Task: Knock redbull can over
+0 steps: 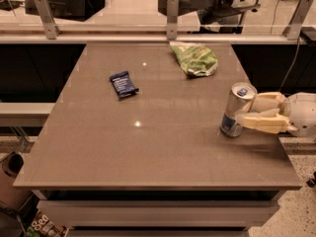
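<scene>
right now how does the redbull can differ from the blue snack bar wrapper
The redbull can stands on its base, tall and silver; the snack bar wrapper lies flat, small and dark blue. The can is near the right edge of the table with the gripper against it; the wrapper sits left of centre, untouched. Both rest on the table and show blue.

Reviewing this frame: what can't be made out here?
All in the camera view:
1. Arm behind the gripper, which sits against the redbull can: cut off by the right edge.
2. Can's right side: covered by the gripper, so contact is unclear.
3. Dark blue wrapper print: too small to read.
4. Green chip bag label: crumpled, unreadable.
</scene>
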`<state>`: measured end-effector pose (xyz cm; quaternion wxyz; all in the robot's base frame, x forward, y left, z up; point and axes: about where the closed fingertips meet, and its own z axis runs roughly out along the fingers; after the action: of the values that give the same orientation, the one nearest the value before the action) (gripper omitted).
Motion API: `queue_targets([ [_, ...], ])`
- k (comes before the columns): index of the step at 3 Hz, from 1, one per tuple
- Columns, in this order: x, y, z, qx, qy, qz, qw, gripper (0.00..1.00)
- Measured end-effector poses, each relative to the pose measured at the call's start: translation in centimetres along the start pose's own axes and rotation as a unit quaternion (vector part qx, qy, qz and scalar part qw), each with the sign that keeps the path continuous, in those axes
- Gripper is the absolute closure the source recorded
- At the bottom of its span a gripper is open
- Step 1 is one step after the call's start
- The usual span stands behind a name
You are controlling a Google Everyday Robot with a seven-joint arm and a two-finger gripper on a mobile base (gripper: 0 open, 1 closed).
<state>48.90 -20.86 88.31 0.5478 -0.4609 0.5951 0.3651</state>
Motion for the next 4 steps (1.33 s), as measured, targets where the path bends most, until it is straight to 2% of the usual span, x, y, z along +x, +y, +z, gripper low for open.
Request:
queue_targets([
  [1, 0.0, 0.0, 0.0, 0.000, 0.000, 0.000, 1.0000, 1.00],
  [2, -0.6, -0.1, 0.4, -0.002, 0.020, -0.001, 0.9998, 1.00],
  [3, -1.7, -0.3, 0.3, 0.006, 0.053, -0.004, 0.9986, 1.00],
  [4, -2.7, -0.4, -0.3, 0.022, 0.092, -0.004, 0.9956, 1.00],
])
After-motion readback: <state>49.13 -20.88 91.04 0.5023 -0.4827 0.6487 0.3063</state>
